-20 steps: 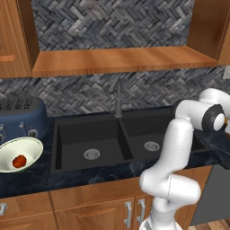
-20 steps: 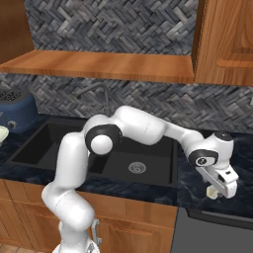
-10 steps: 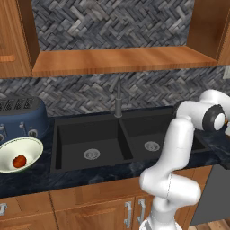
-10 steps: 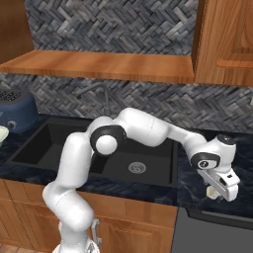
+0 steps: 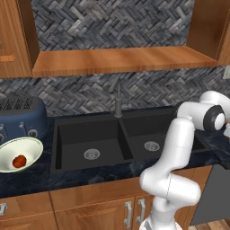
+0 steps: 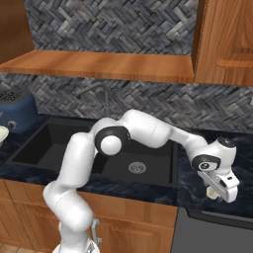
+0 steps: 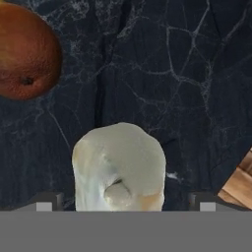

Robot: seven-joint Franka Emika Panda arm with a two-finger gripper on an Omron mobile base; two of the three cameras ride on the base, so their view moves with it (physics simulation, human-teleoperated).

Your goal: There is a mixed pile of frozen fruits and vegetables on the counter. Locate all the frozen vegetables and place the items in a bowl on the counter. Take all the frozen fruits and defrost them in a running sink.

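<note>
In the hand view, a pale cream garlic-like bulb [image 7: 118,167] is seen low in the centre of the frame, lying on the dark marbled counter [image 7: 187,74]. The two dark tips of the gripper [image 7: 123,202] are set well apart, one at the lower left and one at the lower right, with the bulb between them and untouched by either; the pincer is spread wide. An orange fruit [image 7: 27,51] is seen at the upper left of that frame, apart from the bulb.

In the right base view, the gripper [image 6: 221,190] is found at the lower right, over the counter to the right of the black sink [image 6: 99,153], and the bulb [image 6: 212,193] is partly seen just beside it.

In the left base view, the bowl [image 5: 19,154] is placed at the left edge, on the counter beside a blue toaster [image 5: 20,117], and a red-orange tomato-like ball [image 5: 19,161] lies inside it. The faucet [image 5: 118,99] stands behind the sink [image 5: 121,139].
</note>
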